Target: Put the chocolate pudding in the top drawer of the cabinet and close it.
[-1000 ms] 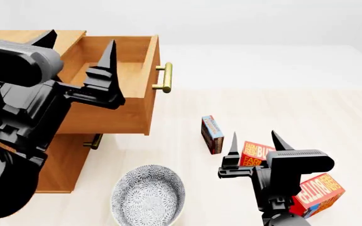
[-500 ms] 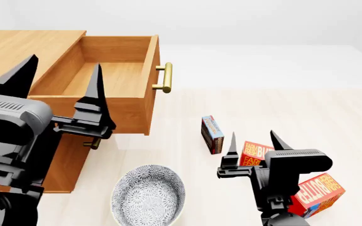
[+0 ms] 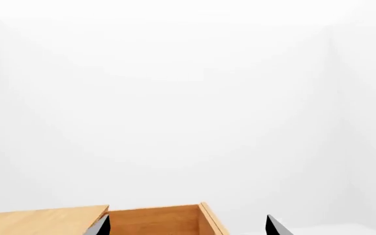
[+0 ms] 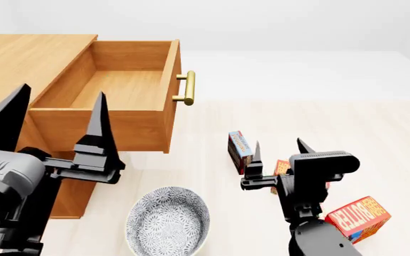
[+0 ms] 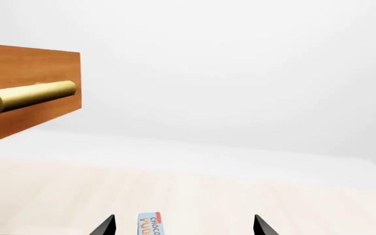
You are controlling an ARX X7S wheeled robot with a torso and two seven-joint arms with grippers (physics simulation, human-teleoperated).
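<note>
I'm taking the chocolate pudding [image 4: 241, 152] as my landmark. It stands on edge on the pale floor, out in front of the cabinet [image 4: 27, 58], on the handle side of the top drawer [image 4: 130, 80], well apart from it. The drawer is pulled out w/ nothing inside that I can see, brass bar handle [image 4: 186, 88] facing the pudding's way.

Right gripper [image 4: 276, 160] is the near one: it sits just beside the pudding, on the side toward the butter boxes [image 4: 358, 216], jaws apart and empty. In the right wrist view the pudding [image 5: 150, 224] shows low between the two finger tips, closer to one than the other, so I judge it lies ahead of the jaws and a bit off centre. Only its top corner shows there.

The long axis of the box, in the head view, runs roughly away from the robot, blue face turned up. My read: the jaws need to straddle the thin dimension, i.e. close across the two upright sides, left and right of the blue face.

Left gripper [image 4: 52, 133] is well apart from the pudding, over by the cabinet's front, left of the patterned bowl [image 4: 168, 221]. Jaws spread, nothing held. It's out of the pick; right arm takes it.
</note>
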